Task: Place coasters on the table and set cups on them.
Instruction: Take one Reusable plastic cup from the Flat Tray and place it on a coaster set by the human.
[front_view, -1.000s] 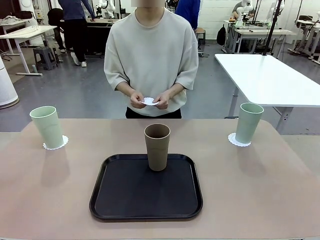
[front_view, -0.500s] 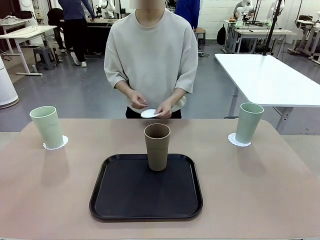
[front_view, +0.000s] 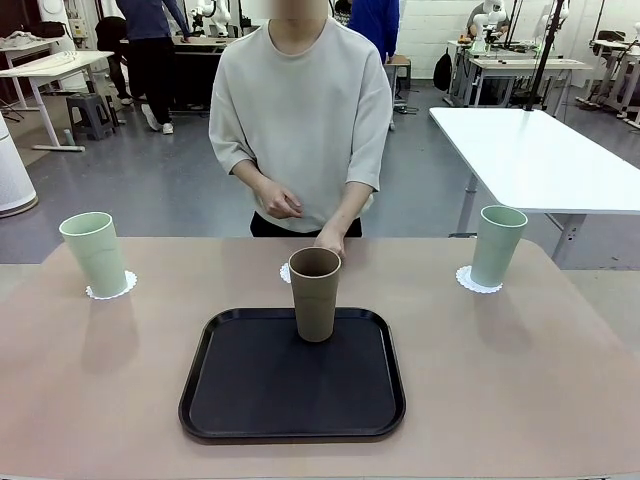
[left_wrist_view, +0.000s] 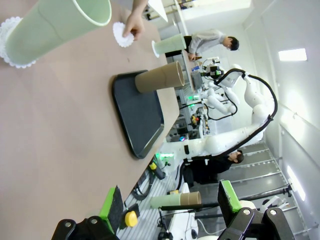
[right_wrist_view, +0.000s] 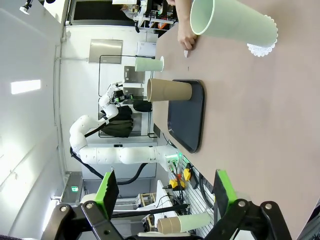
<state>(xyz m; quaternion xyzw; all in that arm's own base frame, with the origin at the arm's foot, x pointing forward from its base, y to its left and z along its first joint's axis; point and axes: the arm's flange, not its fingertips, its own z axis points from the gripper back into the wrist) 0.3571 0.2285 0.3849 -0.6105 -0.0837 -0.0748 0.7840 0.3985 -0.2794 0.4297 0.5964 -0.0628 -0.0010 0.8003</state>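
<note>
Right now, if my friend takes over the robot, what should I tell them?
Both open and empty: left gripper, right gripper.
Done: left green cup stands on the left coaster, right green cup on the right coaster.
The person's hand touches the third coaster, on the table behind the brown cup, which stands on the black tray.
Left: set the brown cup on the third coaster.

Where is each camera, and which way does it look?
Front view: robot's side, looking across the table at the person, whose hand touches a coaster.
Left wrist view: on the left arm, looking past the left gripper at the left green cup.
Right wrist view: on the right arm, past the right gripper at the right green cup.
Both wrist views share the brown cup on the tray.
</note>
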